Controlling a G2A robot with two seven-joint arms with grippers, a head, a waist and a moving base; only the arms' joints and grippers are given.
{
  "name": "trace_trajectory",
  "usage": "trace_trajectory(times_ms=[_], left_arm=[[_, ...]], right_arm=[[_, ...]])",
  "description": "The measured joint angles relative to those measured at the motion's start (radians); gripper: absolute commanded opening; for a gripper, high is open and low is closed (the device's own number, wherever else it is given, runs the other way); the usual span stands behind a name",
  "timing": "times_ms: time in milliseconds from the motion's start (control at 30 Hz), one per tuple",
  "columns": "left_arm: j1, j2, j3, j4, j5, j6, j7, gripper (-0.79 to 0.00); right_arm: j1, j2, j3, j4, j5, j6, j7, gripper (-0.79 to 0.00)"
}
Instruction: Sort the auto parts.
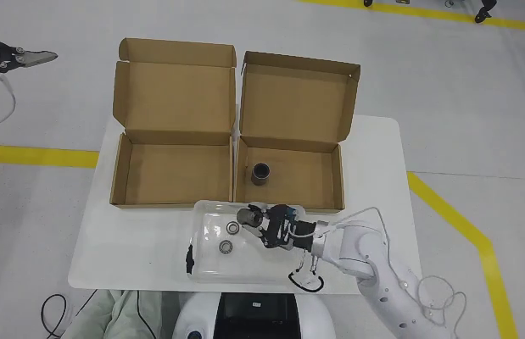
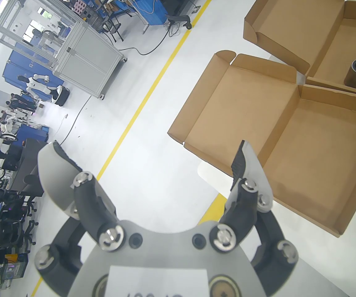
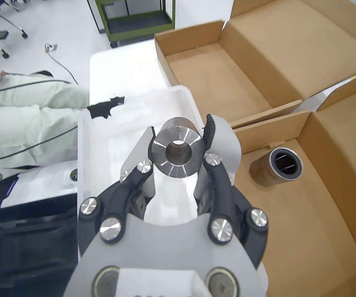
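Right end effector: closed on a steel bushing, with one finger pressed to each side of its wall.
Steel bushing: held clear of the floor of the clear bin, above the end of the bin nearest the boxes. Its bore faces the wrist camera.
Clear bin: sits at the near edge of the desk, just in front of both boxes and straddling the seam between them.
Ring bearings: two small ones lie on the bin floor, one near the gripped bushing and the other a little closer to the robot. They are apart from each other.
Dark sleeve: stands on end inside the right box, close to the wall that box shares with its neighbour.
Left box: cardboard, with its lid folded back, side by side with the right box and touching it.
Black scrap: stuck on the bin's rim on the left side.
Left end effector: fingers spread wide apart. It hangs over the floor, off the desk and well beyond the left box's far corner.
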Motion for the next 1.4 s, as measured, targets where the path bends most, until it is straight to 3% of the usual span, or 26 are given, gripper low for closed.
trace_trajectory(times_ms=[467,900,1400], left_arm=[[0.0,0.0,0.0,0.0,0.0,0.0,0.0,0.0],[0.0,0.0,0.0,0.0,0.0,0.0,0.0,0.0],[0.0,0.0,0.0,0.0,0.0,0.0,0.0,0.0]], right_arm=[[-0.034,0.011,0.044,-0.078,-0.045,-0.044,-0.315,-0.785],[0.036,0.004,0.057,-0.132,-0.017,-0.026,-0.428,-0.785],[0.18,-0.014,0.057,-0.216,0.074,-0.002,-0.438,-0.785]])
